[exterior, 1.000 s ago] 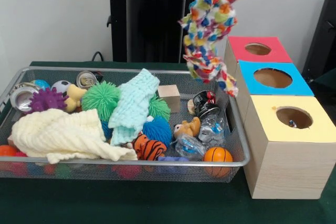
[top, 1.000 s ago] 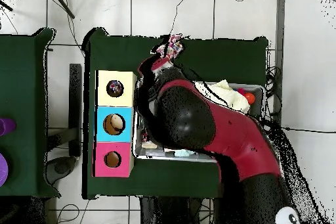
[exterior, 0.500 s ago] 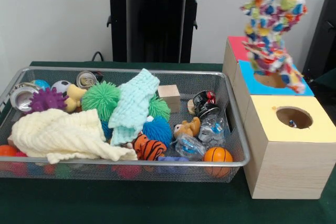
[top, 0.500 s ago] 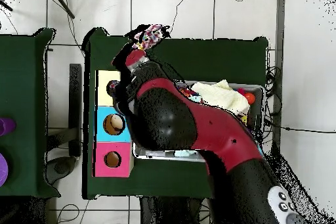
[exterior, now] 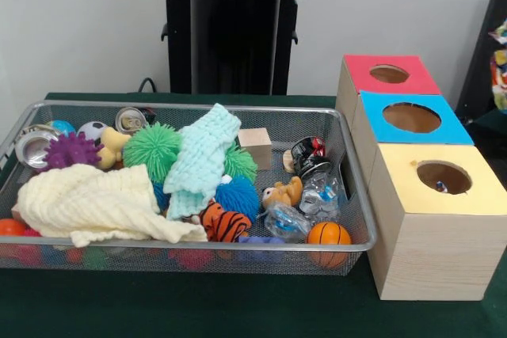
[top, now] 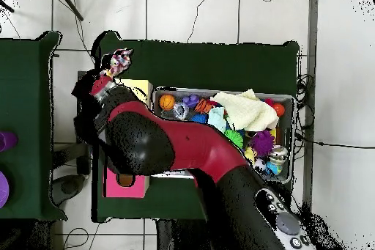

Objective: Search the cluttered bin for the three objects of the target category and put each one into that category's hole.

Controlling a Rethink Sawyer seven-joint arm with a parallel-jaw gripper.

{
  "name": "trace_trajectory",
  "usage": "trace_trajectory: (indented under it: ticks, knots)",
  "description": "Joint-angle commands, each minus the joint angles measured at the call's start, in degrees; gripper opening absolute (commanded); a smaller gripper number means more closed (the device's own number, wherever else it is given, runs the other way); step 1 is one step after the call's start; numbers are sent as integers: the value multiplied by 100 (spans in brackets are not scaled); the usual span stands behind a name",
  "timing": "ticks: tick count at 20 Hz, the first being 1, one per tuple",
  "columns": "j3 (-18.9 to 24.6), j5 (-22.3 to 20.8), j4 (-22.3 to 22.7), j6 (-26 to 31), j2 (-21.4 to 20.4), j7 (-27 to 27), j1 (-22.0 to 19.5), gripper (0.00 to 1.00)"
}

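The wire mesh bin (exterior: 238, 244) holds mixed clutter; it also shows in the overhead view (top: 220, 90). In the overhead view my gripper (top: 108, 73) is over the table's left end, beside the yellow-topped box (top: 140, 86). It is shut on a spotted fabric bundle (top: 119, 60). In the front view only a sliver of that bundle (exterior: 500, 61) shows at the right edge, beyond the boxes. The yellow box's round hole (exterior: 444, 176) is uncovered, with something small and coloured inside it. No other spotted bundle shows in the bin.
The bin holds a cream cloth (exterior: 87, 199), a mint cloth (exterior: 202, 160), a green spiky ball (exterior: 152, 148), a tiger plush (exterior: 224, 223) and an orange ball (exterior: 328, 233). The blue-topped box (exterior: 412, 118) and the red-topped box (exterior: 390, 74) stand behind the yellow one.
My arm has swung the bundle from above the bin's right end, over the blue box, to beyond the boxes. In the front view it has nearly left the picture.
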Motion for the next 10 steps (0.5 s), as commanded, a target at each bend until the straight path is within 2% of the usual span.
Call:
trace_trajectory:
  ticks: [1, 3, 6, 10]
  knots:
    - [476, 254, 760, 40, 443, 1101, -65, 0]
    - [220, 182, 736, 191, 470, 943, 42, 0]
    - [-53, -62, 652, 117, 496, 685, 131, 0]
    - [-519, -311, 368, 143, 384, 381, 343, 0]
